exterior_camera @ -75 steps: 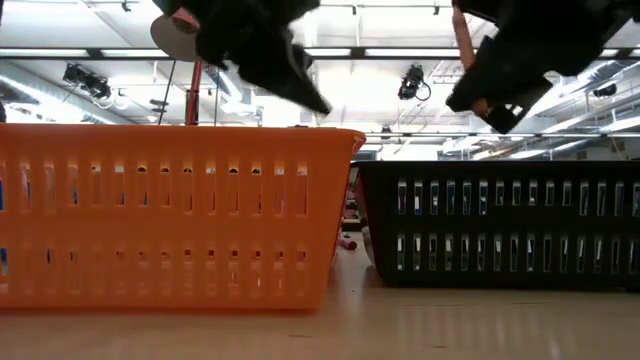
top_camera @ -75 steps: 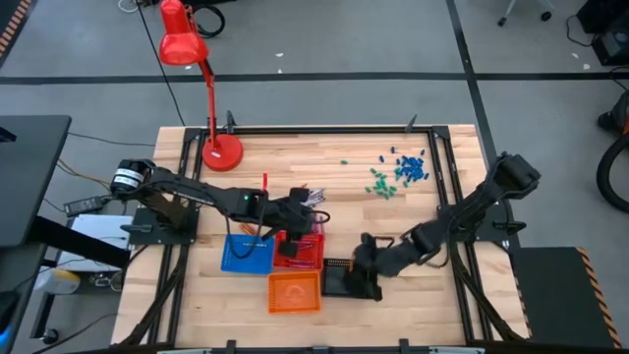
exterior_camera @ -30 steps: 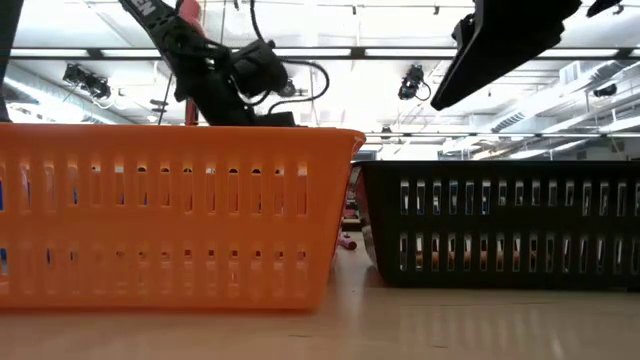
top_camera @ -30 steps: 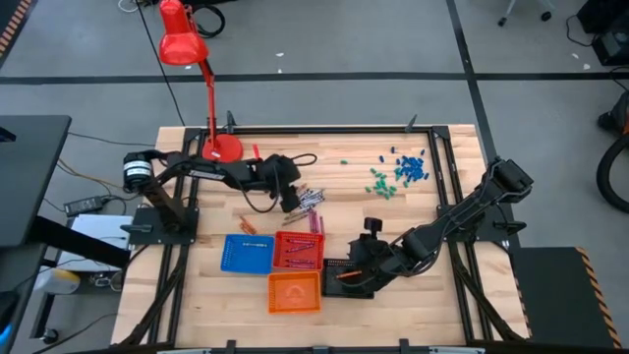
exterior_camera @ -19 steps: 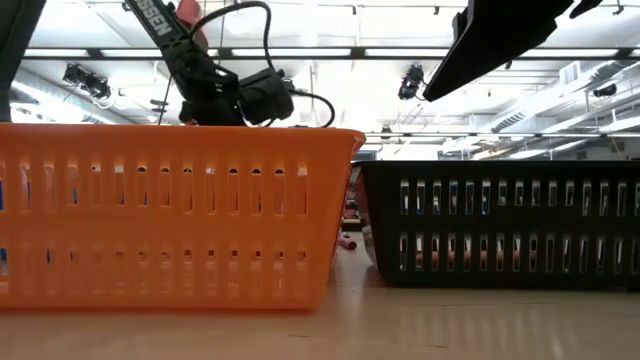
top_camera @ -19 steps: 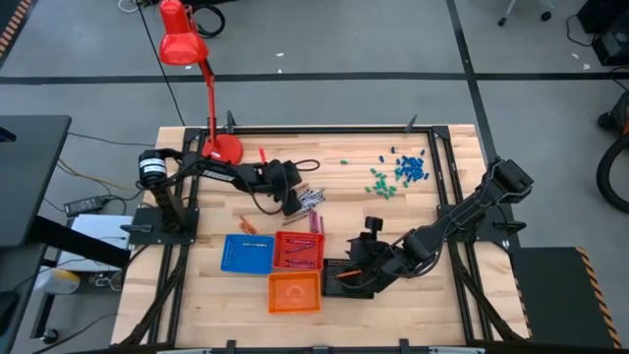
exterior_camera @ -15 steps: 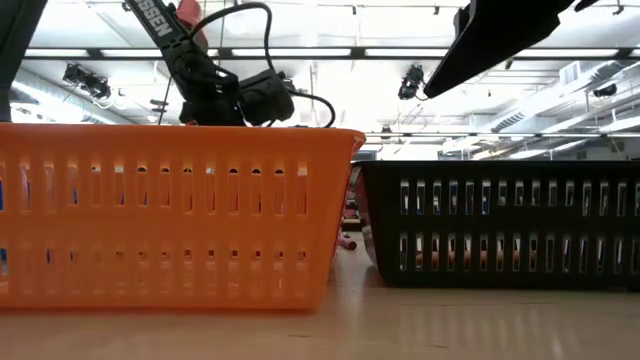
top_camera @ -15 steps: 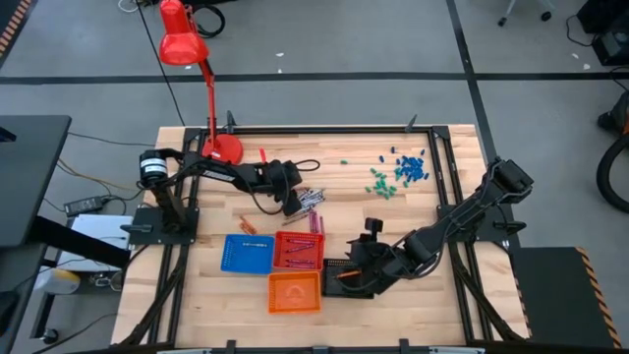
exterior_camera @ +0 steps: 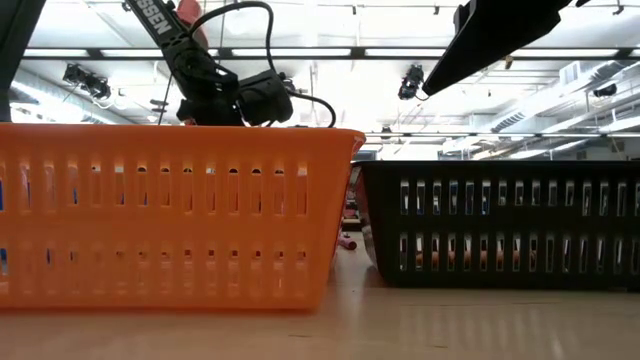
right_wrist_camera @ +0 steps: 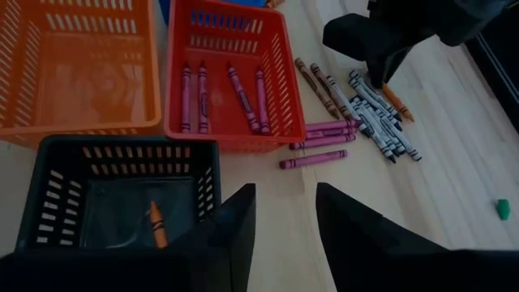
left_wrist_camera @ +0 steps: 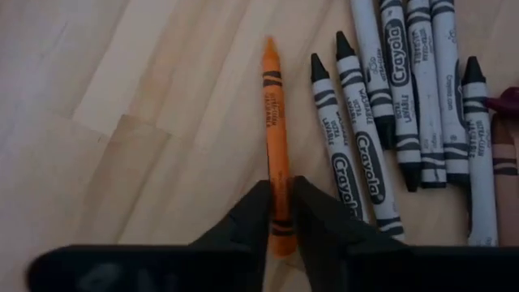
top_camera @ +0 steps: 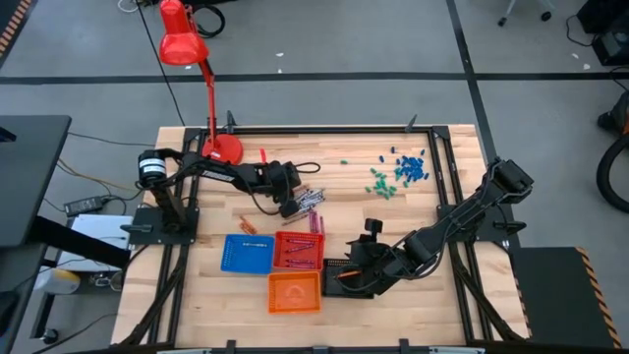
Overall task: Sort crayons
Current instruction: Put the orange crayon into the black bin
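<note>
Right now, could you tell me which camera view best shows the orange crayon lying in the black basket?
The right wrist view: it looks down into the black basket at the orange crayon. The high view shows only a small orange streak; the low view shows just the basket's wall; the left wrist view misses it.

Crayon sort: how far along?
Early. Done: four magenta crayons lie in the red tray, one orange crayon in the black tray. In hand: the left hand is closing on a loose orange crayon on the table; the right hand hovers open over the black tray. Left: the grey crayons and several magenta ones on the table.
</note>
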Robot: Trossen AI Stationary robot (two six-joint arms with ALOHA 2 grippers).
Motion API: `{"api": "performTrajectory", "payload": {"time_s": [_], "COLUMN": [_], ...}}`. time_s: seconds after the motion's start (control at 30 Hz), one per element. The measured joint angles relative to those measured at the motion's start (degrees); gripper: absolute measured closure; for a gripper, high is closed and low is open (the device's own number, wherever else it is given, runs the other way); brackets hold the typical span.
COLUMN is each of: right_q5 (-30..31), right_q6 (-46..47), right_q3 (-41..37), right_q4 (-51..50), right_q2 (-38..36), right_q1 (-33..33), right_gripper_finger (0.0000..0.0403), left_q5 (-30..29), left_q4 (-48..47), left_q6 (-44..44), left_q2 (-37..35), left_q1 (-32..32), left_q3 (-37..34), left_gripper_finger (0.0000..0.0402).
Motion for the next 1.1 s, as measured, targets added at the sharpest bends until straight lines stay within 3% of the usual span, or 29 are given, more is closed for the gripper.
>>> {"api": "performTrajectory", "payload": {"time_s": [0.17,0.6,0.7,0.9,1.1], "right_q5": [0.0,0.4,3.0,13.8,14.4], "right_q6": [0.0,3.5,3.5,3.2,1.5], "right_q3": [0.0,0.0,0.0,0.0,0.0], "right_q4": [0.0,0.2,0.5,3.1,3.7], "right_q2": [0.0,0.0,0.0,0.0,0.0], "right_q1": [0.0,-0.1,0.1,0.8,0.5], "right_gripper_finger": [0.0268,0.0268,0.0268,0.0268,0.0262], "left_q5": [-0.3,-0.5,-0.5,-0.5,-1.2], "left_q4": [-0.1,0.2,0.9,4.1,11.9], "left_q6": [0.8,0.7,0.7,0.3,0.6], "left_q2": [-0.1,-3.1,-4.2,-7.4,-11.0], "left_q1": [0.0,-1.6,-2.7,-6.2,-11.2], "left_q3": [0.0,-0.4,-0.4,-0.3,-0.3], "left_gripper_finger": [0.0386,0.0367,0.0368,0.0367,0.0366]}}
